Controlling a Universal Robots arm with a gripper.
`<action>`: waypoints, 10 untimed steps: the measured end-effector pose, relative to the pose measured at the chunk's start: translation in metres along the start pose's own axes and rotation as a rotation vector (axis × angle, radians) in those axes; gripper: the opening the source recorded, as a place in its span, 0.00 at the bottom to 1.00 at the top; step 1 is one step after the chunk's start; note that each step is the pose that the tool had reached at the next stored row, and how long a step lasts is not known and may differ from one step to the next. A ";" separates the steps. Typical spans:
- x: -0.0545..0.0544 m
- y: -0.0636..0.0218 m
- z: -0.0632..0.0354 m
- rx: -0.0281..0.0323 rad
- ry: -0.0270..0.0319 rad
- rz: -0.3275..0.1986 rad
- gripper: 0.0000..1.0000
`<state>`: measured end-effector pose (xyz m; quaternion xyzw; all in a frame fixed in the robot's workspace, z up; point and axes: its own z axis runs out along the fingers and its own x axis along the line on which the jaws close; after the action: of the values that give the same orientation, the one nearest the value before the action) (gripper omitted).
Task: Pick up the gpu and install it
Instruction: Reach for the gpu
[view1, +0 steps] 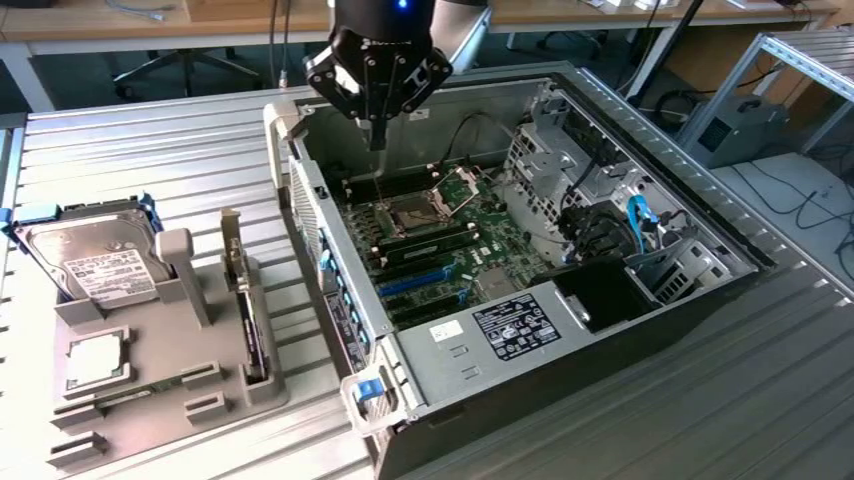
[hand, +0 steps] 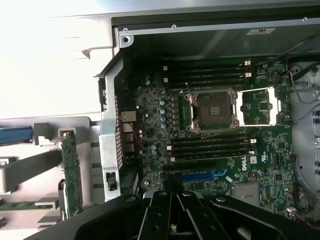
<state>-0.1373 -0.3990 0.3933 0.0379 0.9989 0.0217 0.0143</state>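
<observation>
Exterior view and wrist view, one moment. We see the tool (view1: 378, 138) closed, with nothing between its fingers, hanging above the open case (view1: 694, 215). It is over the motherboard (view1: 447, 245), close to the socket (view1: 407, 212). The gpu (view1: 242, 300) stands on edge in a grey holder (view1: 147, 400) on the counter (view1: 160, 150). It sits at the exterior view's left of the case, well apart from the tool. A hard drive (view1: 87, 262) rests in the same holder, on the side away from the case. In the wrist view we find the gpu (hand: 71, 172) just outside the case wall, and the tool (hand: 172, 200) over the motherboard (hand: 260, 150).
</observation>
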 end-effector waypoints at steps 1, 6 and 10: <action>0.001 0.0000 0.0000 0.0000 -0.0001 0.000 0.11; 0.003 -0.0002 -0.0001 0.0000 -0.0001 0.000 0.11; 0.006 -0.0004 -0.0002 0.0000 -0.0002 0.000 0.11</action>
<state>-0.1431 -0.3989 0.3933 0.0378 0.9989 0.0218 0.0144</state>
